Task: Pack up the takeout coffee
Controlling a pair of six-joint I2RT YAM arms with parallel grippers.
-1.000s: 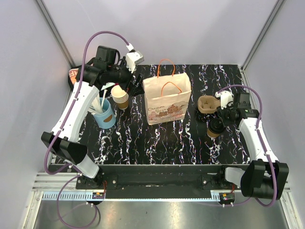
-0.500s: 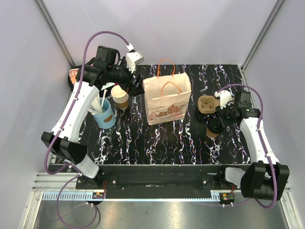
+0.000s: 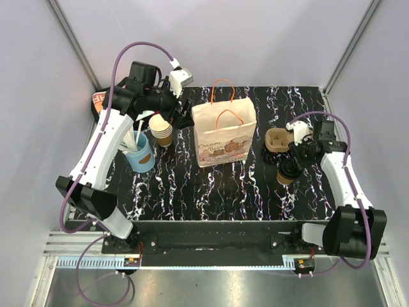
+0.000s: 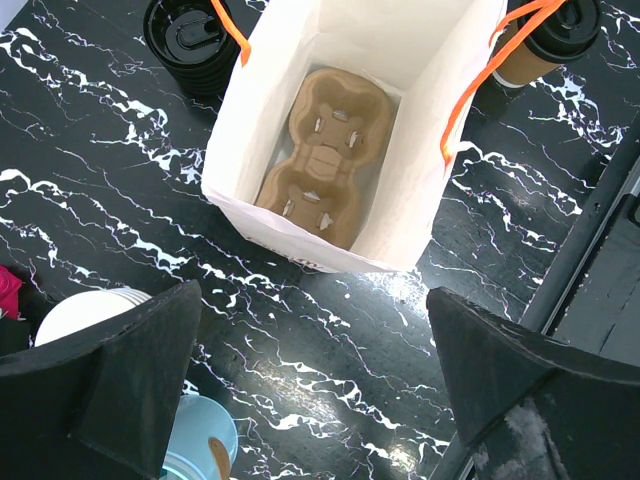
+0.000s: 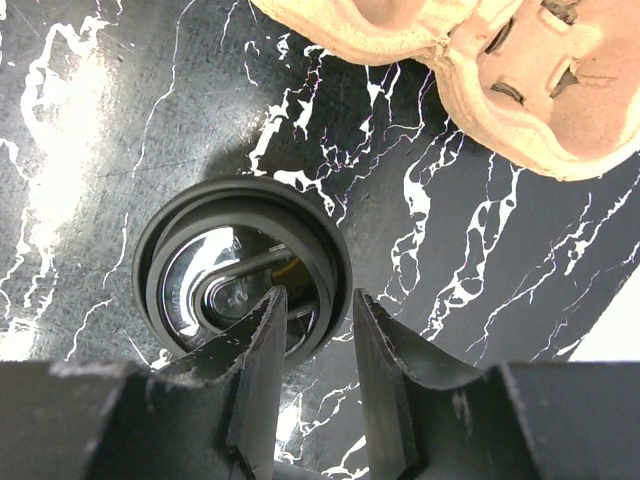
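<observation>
The takeout coffee (image 3: 287, 170), a brown paper cup with a black lid (image 5: 215, 270), stands on the black marbled table, right of the paper bag (image 3: 223, 134). It also shows at the top right of the left wrist view (image 4: 560, 30). My right gripper (image 3: 297, 160) is directly above it. Its jaws (image 5: 315, 295) are nearly closed astride the lid's rim, one finger over the lid, one outside. My left gripper (image 3: 176, 109) hovers wide open and empty (image 4: 310, 300) left of the bag, which holds a cup tray (image 4: 320, 150).
A second pulp cup tray (image 3: 279, 139) lies just beyond the coffee (image 5: 520, 70). A stack of lidless paper cups (image 3: 161, 130) and a blue cup with white sticks (image 3: 140, 155) stand at the left. A stack of black lids (image 4: 190, 35) sits past the bag.
My right wrist has shifted slightly farther and to the left, and the coffee has edged a little left with it. The left arm has not moved.
</observation>
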